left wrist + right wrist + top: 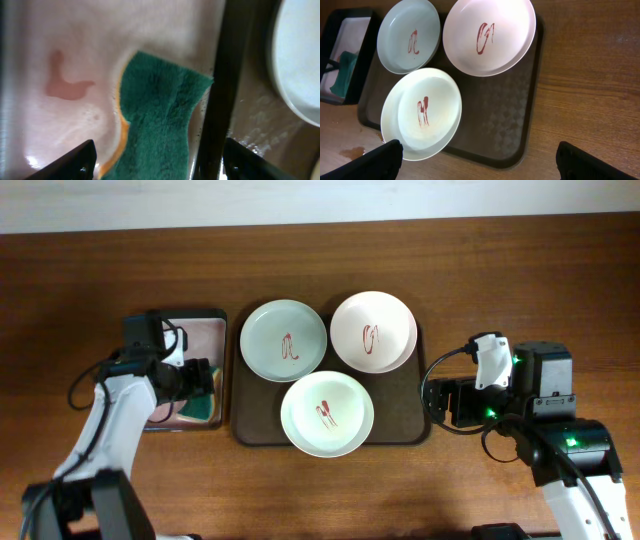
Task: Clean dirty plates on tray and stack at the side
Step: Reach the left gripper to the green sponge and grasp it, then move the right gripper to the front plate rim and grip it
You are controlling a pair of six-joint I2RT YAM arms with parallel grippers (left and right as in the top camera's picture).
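Three dirty plates with red sauce squiggles lie on the dark brown tray (pixel 400 430): pale green (pixel 283 340) at back left, pinkish-white (pixel 373 331) at back right, white (pixel 327 413) in front, overhanging the tray's front rim. The right wrist view shows the same plates, pale green (pixel 409 35), pinkish-white (pixel 490 35), white (pixel 422 112), on the tray (pixel 505 125). My left gripper (pixel 205 377) is open low over a green sponge (pixel 160 115); its jaws (pixel 157 162) straddle the sponge and the small tray's rim. My right gripper (pixel 440 402) is open and empty (pixel 480 160), right of the brown tray.
A smaller black tray (pixel 195 318) with a pinkish inside sits left of the brown tray and holds the sponge; its dark rim (pixel 225 75) runs beside the sponge. A small wet stain (pixel 355 150) marks the wooden table in front of the brown tray.
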